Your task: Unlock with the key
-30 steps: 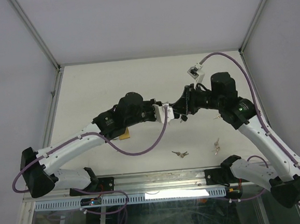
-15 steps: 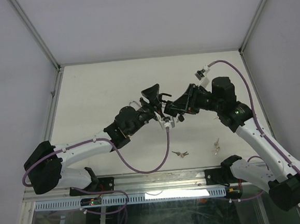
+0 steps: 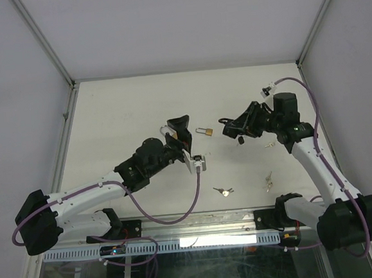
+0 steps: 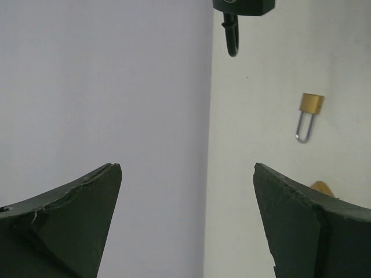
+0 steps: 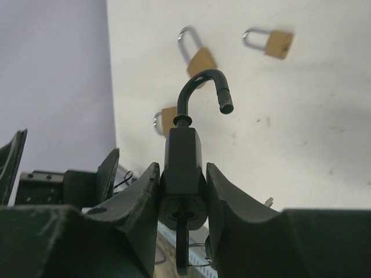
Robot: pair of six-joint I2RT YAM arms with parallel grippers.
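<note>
Looking through the right wrist camera, I see the black padlock [image 5: 184,155] clamped in my right gripper [image 5: 182,174] above the table [image 3: 119,112], shackle [image 5: 204,86] open, key [image 5: 181,246] in its keyhole. Left wrist view shows my left gripper [image 4: 186,168] with jaws wide apart, a brass padlock [image 4: 308,113] lying beyond. The overhead view shows the loose keys [image 3: 223,191].

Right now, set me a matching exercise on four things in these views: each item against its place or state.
1. black padlock
2. left gripper
3. brass padlock
4. keys

A. open wide, empty
B. lying near the front edge of the table
C. lying on the table between the two grippers
D. clamped in the right gripper, shackle swung open

Pairs: 1-D, 2-A, 3-C, 4-B
</note>
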